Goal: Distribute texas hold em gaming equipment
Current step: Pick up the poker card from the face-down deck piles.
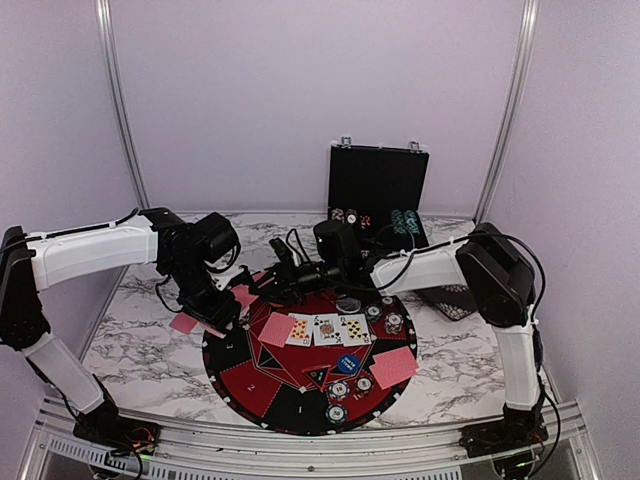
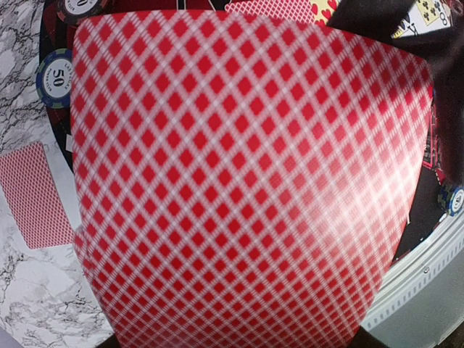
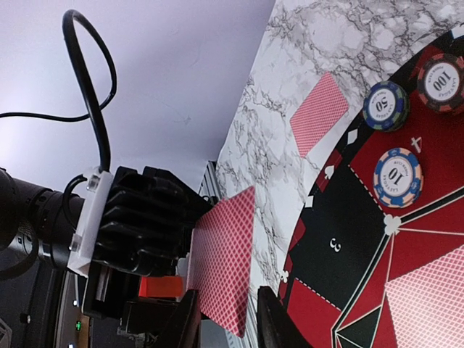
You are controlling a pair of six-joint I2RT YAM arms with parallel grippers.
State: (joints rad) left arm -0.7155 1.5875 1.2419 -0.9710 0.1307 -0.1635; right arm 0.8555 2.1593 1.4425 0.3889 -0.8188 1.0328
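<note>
My left pincer (image 1: 205,320) is clamped on a red-backed card (image 2: 239,181) at the mat's (image 1: 290,402) left edge. My right pincer (image 3: 226,320) stands apart just to the right, the card's corner in its gap.

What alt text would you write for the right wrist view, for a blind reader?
The left gripper holds a red-backed card, one corner showing between the open fingers of the right gripper. Beyond, another face-down card lies on the marble table, beside a round red-and-black mat with three poker chips.
</note>
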